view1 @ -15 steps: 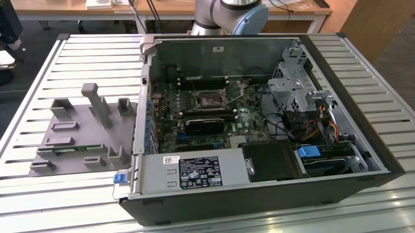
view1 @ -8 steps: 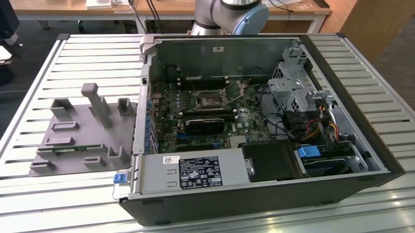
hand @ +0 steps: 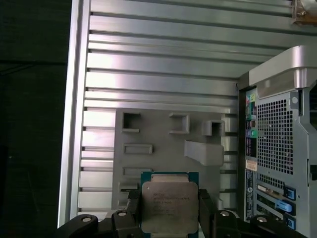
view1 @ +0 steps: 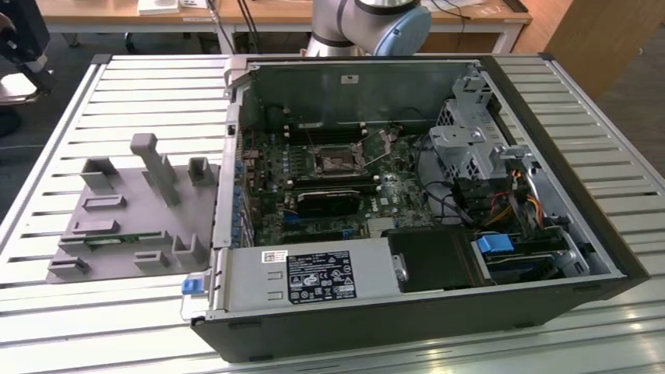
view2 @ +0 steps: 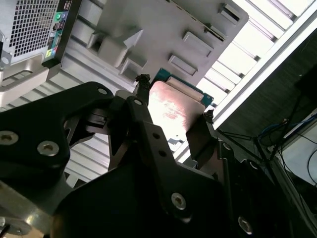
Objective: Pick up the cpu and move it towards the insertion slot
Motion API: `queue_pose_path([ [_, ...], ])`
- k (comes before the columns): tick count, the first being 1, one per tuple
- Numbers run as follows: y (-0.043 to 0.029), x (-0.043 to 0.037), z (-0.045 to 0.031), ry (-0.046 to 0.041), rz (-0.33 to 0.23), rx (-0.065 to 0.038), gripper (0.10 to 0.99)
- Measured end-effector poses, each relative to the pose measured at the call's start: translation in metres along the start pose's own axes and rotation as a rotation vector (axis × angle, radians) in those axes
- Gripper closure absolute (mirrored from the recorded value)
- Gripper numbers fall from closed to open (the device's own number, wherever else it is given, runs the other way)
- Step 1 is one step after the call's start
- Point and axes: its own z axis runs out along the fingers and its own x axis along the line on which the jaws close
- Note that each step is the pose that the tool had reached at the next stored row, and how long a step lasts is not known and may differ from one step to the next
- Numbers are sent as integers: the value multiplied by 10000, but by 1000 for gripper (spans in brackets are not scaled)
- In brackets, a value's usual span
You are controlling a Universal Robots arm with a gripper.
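Silvery-white flat square cpu point(hand: 167, 210), green at its rim, clamped on two opposite edges between the black metal fingers point(hand: 205, 213) of the gripper point(hand: 168, 198). Jaws set wide, at chip width, closed on the chip.

Same hold confirmed in the second wrist view: cpu point(view2: 173, 111) pinched between the fingers point(view2: 148, 131) of the gripper point(view2: 174, 101).

Located over the grey plastic tray with upright blocks point(hand: 163, 134), at one edge of it. No contact with the tray, well clear above it.

Tray point(view1: 124, 210) lying on the slatted aluminium table point(view1: 156, 86), to the exterior view's left of the open black computer case point(view1: 416, 335) and just beside it.

Square insertion slot with silvery metal frame and dark centre point(view1: 335, 160) found on the circuit board point(view1: 400, 191) inside the case, towards the far side, well apart from the tray.

Grey and blue robot arm base point(view1: 364, 23) standing at the far edge of the table.
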Motion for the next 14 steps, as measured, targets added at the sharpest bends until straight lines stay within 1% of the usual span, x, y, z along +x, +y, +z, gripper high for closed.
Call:
queue_pose_path([
  [9, -9, -356, 33, 94, 7, -2, 545],
  [14, -14, -549, 51, 129, 9, -3, 545],
])
